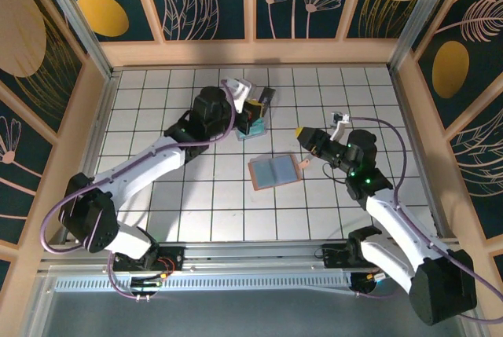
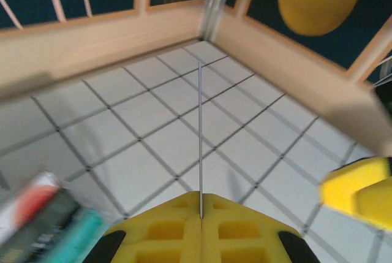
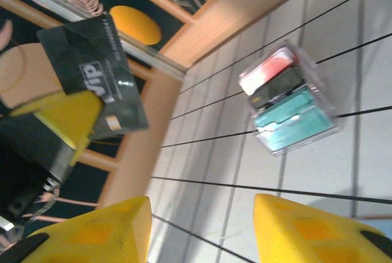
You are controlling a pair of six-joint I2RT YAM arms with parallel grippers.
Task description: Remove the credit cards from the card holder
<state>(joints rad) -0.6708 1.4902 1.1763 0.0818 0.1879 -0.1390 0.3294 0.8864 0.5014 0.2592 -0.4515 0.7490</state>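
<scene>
The card holder [image 1: 274, 170] lies open on the table, grey-blue inner faces up, with its tan strap tab [image 1: 302, 163] at the right end. My left gripper [image 1: 254, 109] is behind it, above a clear box, shut on a dark credit card [image 1: 266, 99]. That card appears edge-on as a thin line [image 2: 200, 140] between the closed yellow fingers [image 2: 177, 229], and face-on with print and a chip [image 3: 98, 73] in the right wrist view. My right gripper [image 1: 304, 136] hovers just right of the holder's far corner, open with nothing between its fingers [image 3: 309, 226].
A clear box [image 1: 251, 126] holds a teal pack [image 3: 294, 122], a black card and a red card [image 3: 266, 70]; it stands behind the holder. Wooden walls [image 2: 122, 36] close in the tiled table [image 1: 196, 195]. The right finger [image 2: 358, 186] shows at the left wrist view's edge.
</scene>
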